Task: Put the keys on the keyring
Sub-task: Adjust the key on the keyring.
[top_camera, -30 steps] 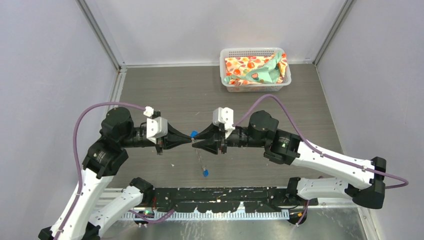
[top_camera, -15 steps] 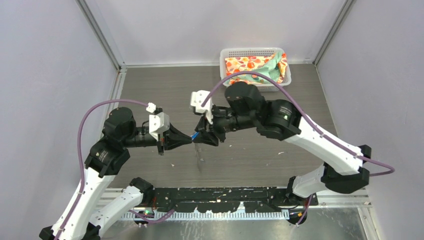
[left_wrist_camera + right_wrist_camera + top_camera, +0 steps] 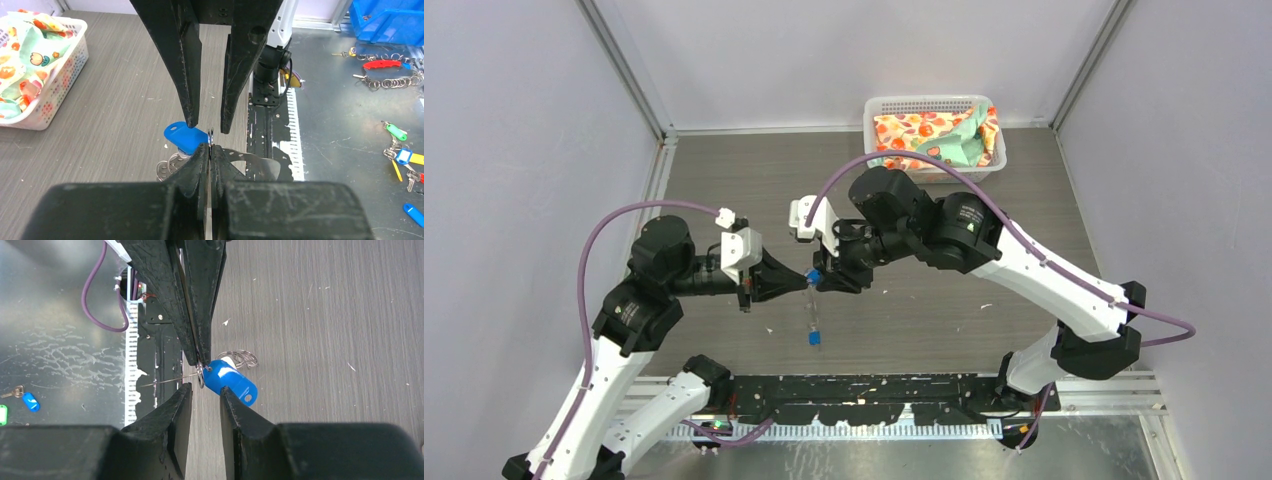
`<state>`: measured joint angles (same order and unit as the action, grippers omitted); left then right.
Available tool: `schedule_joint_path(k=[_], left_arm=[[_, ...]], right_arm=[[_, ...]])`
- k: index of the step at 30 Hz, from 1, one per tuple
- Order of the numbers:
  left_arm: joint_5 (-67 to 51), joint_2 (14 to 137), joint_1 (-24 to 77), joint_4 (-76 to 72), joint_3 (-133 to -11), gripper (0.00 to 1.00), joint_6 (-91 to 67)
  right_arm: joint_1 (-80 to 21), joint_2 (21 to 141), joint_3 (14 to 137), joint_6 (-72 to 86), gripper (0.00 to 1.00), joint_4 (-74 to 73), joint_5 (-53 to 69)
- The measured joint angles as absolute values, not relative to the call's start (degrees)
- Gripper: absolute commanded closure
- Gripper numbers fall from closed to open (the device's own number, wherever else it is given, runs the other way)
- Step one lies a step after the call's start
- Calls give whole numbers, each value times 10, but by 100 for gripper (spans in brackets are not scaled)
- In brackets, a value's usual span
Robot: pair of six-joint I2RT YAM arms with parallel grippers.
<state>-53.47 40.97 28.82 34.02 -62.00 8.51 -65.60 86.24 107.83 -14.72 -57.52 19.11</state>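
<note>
Here, the left gripper [image 3: 208, 146] pinches the thin silvery wire keyring [image 3: 810, 310] in midair above the table; a glossy blue plastic-headed key [image 3: 230, 381] dangles beside the right gripper [image 3: 205, 388], jaws parted.

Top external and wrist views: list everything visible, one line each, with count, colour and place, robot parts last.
keys: two, blue heads, one raised mid-table, the other hanging below it.
keyring: one, thin silver wire, hanging mid-table.
loose rings: several, silver, beside the upper key.
basket: one, white, table's far right.
cloth: one, orange and green print, in the basket.
table: one, dark grey, under everything.
spare keys and rings: many, mixed colours, off the table on metal.
left gripper: one, black, shut on the keyring.
right gripper: one, black, open, facing the left tip to tip.
</note>
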Motion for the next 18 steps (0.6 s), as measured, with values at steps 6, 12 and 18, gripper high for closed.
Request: schedule_joint_path(k=[6, 12, 18], left_arm=[[-536, 410, 288, 341, -620, 99, 94], [-536, 410, 288, 341, -620, 99, 95], [-535, 410, 288, 343, -620, 99, 96]], right_arm=[[-656, 864, 1091, -150, 70, -576, 195], [-656, 877, 1107, -152, 73, -576, 206], [-656, 892, 1111, -154, 92, -579, 216]])
